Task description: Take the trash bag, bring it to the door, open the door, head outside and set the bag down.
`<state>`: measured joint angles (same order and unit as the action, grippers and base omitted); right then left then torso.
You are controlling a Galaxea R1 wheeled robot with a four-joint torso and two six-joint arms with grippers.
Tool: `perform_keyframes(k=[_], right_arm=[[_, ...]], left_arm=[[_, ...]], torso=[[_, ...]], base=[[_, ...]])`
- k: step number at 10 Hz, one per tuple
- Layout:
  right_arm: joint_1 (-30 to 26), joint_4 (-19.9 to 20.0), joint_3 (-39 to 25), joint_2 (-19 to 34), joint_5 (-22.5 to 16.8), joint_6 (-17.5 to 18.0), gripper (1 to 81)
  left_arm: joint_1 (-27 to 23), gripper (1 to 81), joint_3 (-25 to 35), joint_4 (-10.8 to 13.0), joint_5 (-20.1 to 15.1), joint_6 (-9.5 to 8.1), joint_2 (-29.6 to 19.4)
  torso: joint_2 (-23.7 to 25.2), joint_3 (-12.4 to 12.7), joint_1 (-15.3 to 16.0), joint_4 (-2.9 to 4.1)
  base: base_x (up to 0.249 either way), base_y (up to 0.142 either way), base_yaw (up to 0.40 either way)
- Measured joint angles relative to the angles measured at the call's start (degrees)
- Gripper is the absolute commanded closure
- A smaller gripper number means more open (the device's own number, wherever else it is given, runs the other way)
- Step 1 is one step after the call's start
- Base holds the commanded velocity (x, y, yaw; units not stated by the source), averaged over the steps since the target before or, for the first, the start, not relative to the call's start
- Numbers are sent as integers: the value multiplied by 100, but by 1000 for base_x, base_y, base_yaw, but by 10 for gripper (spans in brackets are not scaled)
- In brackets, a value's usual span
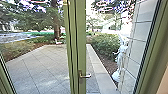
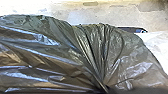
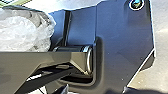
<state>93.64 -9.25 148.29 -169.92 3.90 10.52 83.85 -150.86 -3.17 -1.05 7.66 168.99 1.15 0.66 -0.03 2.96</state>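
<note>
As our left hand (image 2: 104, 88) clasps the trash bag (image 2: 45, 58) by its gathered neck, we judge the door (image 1: 81, 50) ready for opening, which calls for turning its handle (image 1: 85, 75) (our right hand's state we cannot tell).

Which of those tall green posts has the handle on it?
The middle green post. A metal handle sticks out low down on it, and it stands between the left green post and the right green post.

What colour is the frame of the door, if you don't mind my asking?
The door frame is a muted green, seen best in the head view.
</note>
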Motion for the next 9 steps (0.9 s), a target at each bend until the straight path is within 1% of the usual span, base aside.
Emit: perform_keyframes(k=[9], right_arm=[[-15, -2, 22, -12, -2, -2, 10]], left_arm=[[2, 811, -35, 0, -18, 0, 39]], torso=[[0, 0, -2, 0]], base=[[0, 0, 316]])
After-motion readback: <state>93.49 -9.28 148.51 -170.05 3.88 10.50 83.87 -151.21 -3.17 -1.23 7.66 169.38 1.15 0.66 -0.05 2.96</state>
